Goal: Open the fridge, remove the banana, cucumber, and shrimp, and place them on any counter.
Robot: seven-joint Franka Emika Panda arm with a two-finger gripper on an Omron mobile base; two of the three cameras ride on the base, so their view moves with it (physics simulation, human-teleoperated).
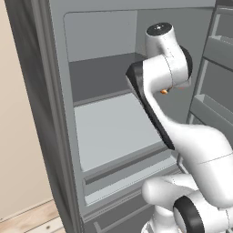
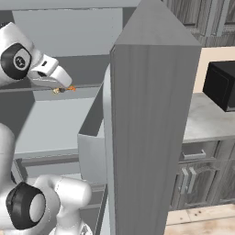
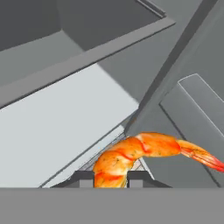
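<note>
Just in front of the open fridge's shelves, the gripper (image 3: 111,178) seems closed on the shrimp (image 3: 144,152) — body pinched between the fingertips, tail curling clear to one side.

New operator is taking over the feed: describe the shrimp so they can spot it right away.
Look just in front of the open fridge's pale shelves, where the white arm ends. The gripper is shut on the shrimp, held in the air. It is a small, bright orange curled crescent, the only vivid colour against all the grey.
</note>
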